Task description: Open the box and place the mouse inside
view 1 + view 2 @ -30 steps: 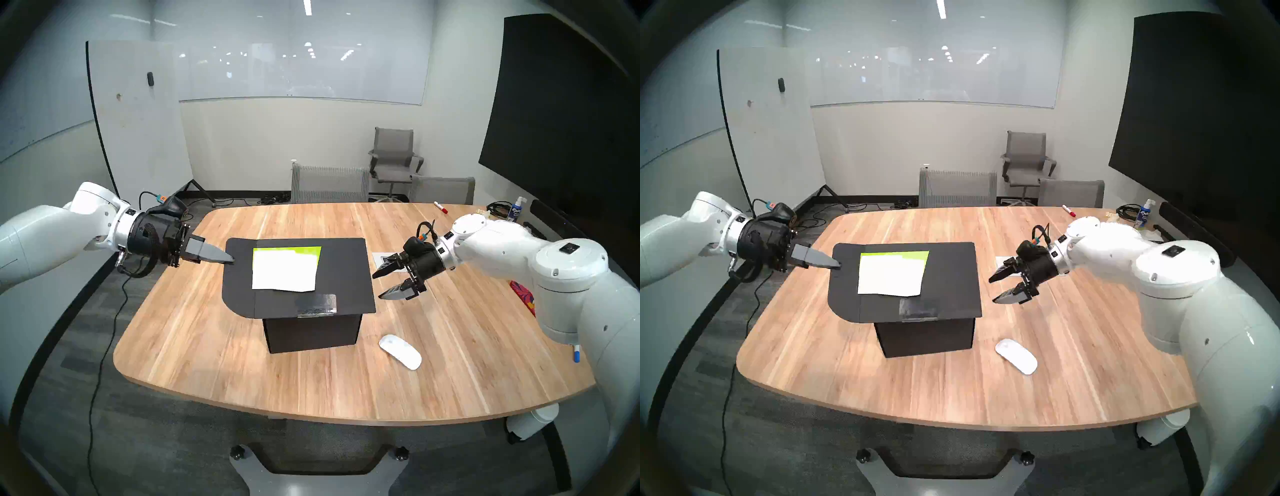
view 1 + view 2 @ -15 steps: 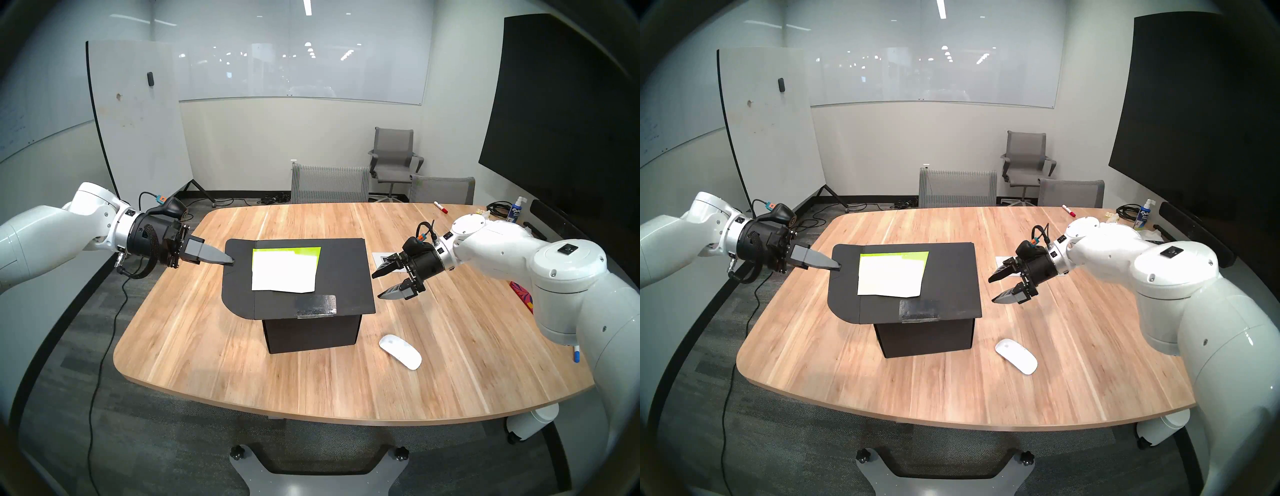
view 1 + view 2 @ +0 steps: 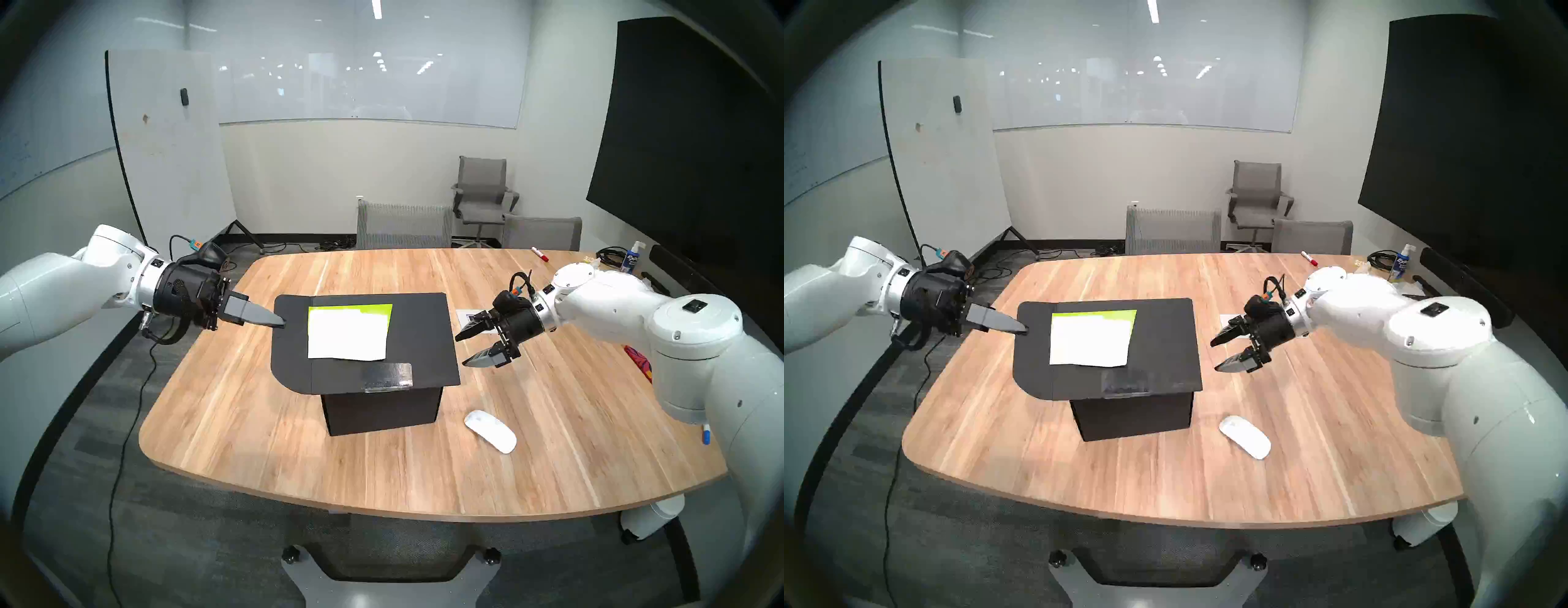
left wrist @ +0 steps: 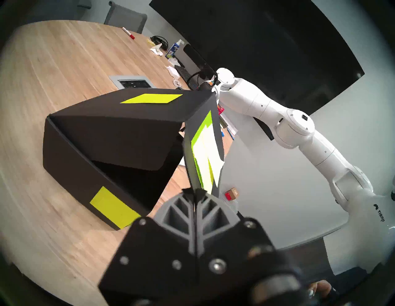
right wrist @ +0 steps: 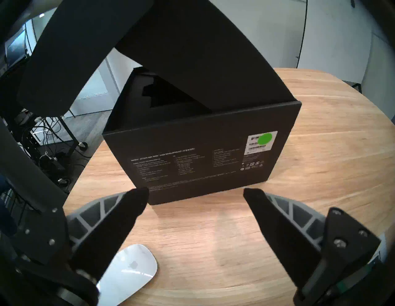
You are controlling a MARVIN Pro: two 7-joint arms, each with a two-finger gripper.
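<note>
Little has shifted over the last second: the left claw (image 3: 278,322) has rolled a touch and the black lid flap (image 3: 424,339) it holds sits a shade lower on that side, while the right arm has not budged.

Nearest me, the white mouse (image 3: 490,431) lies flat on the counter (image 3: 254,446), just off the front right corner of the black box (image 3: 382,409) and apart from it. In the right wrist view the mouse (image 5: 130,271) shows low and to the left, partly behind one finger, so it sits nearer the robot than that claw's reach line.

Further back, the right claw (image 3: 464,350) hangs with its jaws spread wide and nothing between them, just beside the right edge of the raised flap and well above the mouse. Across the box, the left claw is pinched tight on the flap's far left edge, its fingers (image 4: 192,205) meeting on the card.

As I judge it, the step in hand is swinging the lid fully open. Doing it well means lifting along the hinge's arc rather than pulling sideways, so the box does not skid or tip, and holding the flap high enough to bare the recessed insert (image 5: 171,96). Then the right claw can drop back toward the mouse.
</note>
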